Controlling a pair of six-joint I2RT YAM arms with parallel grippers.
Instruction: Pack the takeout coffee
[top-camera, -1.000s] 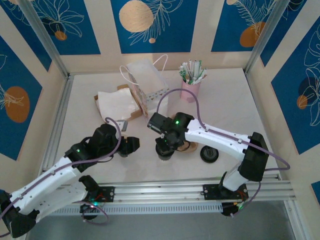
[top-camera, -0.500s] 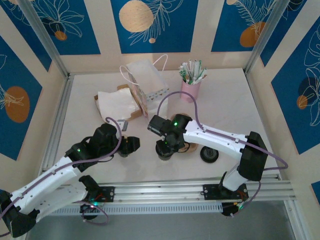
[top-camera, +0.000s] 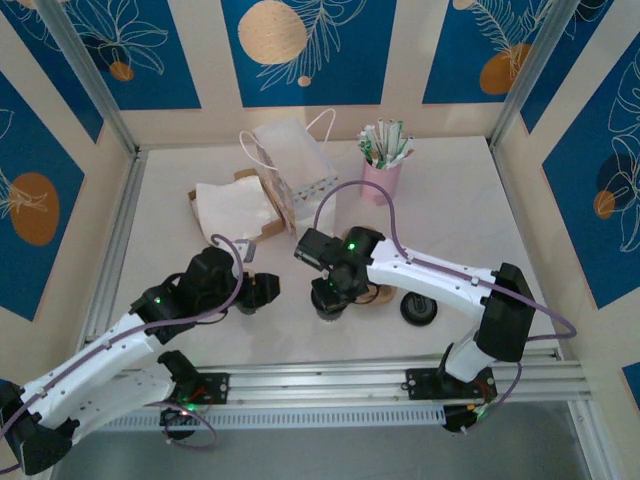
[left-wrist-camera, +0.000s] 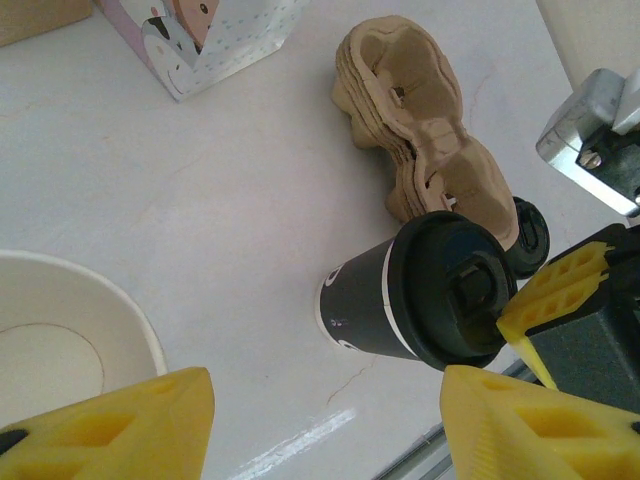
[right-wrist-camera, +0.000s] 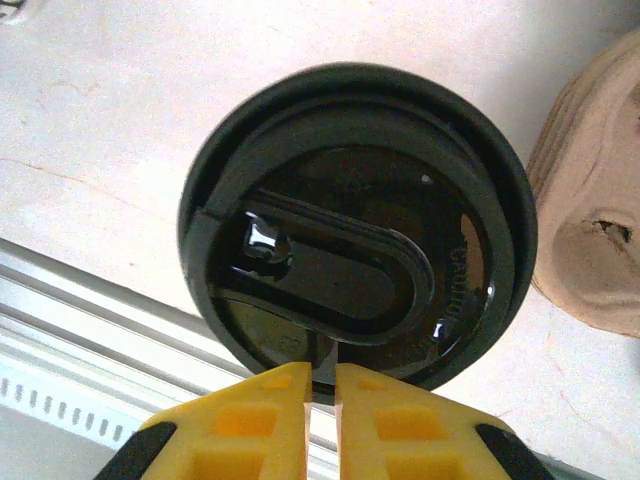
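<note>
Takeout coffee stands upright on the counter, directly beneath your right gripper. Its fingers are pinched almost together, holding nothing, over the lid's rail-side rim. Left gripper is spread wide and empty, off to the cup's left. Right arm is nearer.

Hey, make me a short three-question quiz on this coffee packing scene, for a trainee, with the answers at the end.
1. True or false: the takeout coffee already sits in the pulp cup carrier.
2. The fingers of the right gripper are: A spread wide; B almost together at the lid's rim; C clamped round the cup's side.
3. In the top view, what lies on the table to the right of the coffee?
Key: 1 false, it stands on the table by the carrier. 2 B. 3 a loose black lid.
</note>
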